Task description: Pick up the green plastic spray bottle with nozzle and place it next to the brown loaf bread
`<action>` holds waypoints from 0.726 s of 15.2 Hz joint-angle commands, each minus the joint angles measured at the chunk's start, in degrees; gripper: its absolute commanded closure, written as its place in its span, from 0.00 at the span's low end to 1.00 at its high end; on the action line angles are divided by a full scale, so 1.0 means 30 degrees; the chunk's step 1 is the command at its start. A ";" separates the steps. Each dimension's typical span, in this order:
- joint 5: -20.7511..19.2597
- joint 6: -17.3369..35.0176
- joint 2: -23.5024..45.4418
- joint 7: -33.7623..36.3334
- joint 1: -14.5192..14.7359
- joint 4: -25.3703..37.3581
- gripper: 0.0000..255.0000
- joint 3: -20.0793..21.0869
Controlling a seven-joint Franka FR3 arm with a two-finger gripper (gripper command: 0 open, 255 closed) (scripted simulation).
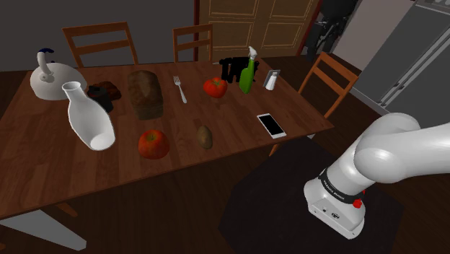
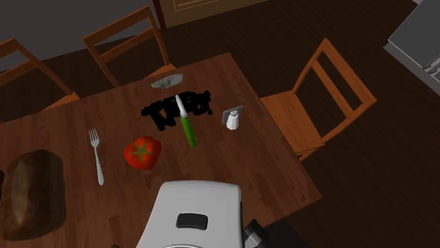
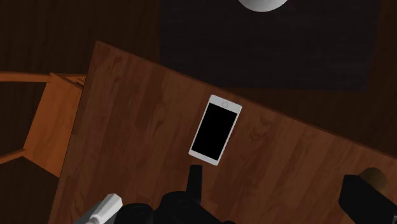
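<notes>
Shoulder view: the green spray bottle (image 1: 246, 74) stands upright on the table (image 1: 238, 138). Second exterior view: it stands against a black object (image 2: 163, 113). Wrist view: the tool (image 3: 198, 184) is spread apart, empty. The bottle's white nozzle (image 3: 105, 209) sits well apart from its finger (image 3: 364, 198).

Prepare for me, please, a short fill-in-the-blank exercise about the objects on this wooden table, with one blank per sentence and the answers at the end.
1. The body of the upright spray bottle is ____ in colour.
2. The fork lies between the loaf and the ____.
3. The phone lies flat with its dark screen facing ____.

Missing words: green; tomato; up.
</notes>
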 commanded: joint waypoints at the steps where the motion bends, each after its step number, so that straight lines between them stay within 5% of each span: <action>1: 0.0000 0.0000 0.0000 0.0000 0.0000 0.0000 0.00 0.0000; 11: 0.0083 0.4436 0.6626 0.0295 -0.0767 0.2507 0.00 -0.1503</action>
